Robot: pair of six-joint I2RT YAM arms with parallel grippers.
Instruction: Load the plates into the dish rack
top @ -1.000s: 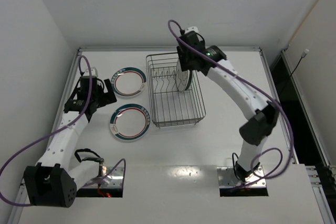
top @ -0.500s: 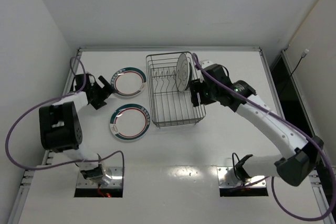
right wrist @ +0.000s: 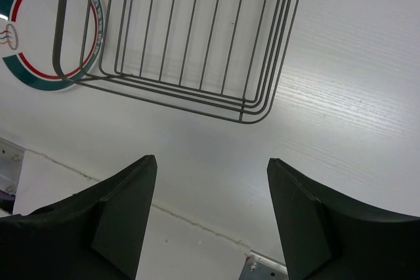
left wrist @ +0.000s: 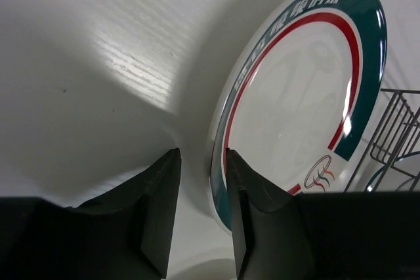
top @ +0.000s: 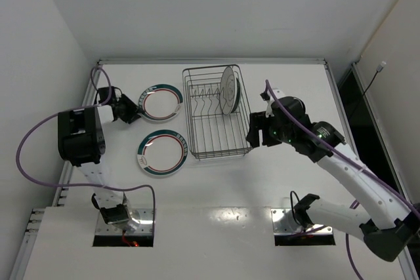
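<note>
Grey wire dish rack [top: 221,155]: set on the white table [top: 295,83] between the two arms, its long side running away from the bases.
Upright plate [top: 228,90]: stood on edge among the prongs at the far right of the dish rack and leaned slightly. Its face is pale, and its pattern is too small to be made out.
Far plate [top: 161,101]: laid flat on the table just left of the dish rack's far half. It is white, ringed in green and red.
Near plate [top: 162,152]: laid flat closer to the bases, just beside the dish rack's near left corner, with the same green and red rings. Whether it is touched by the wire cannot be told.
Left gripper [left wrist: 202,175]: held low at the far plate's left edge.
Left fingers [left wrist: 157,201]: set close together with only a narrow gap. The green rim is seen at the right side of that gap, but whether it is pinched cannot be told.
Right gripper [right wrist: 210,175]: held above the table just off the dish rack's near right corner.
Right fingers [right wrist: 125,208]: spread wide, with only bare table seen between them.
</note>
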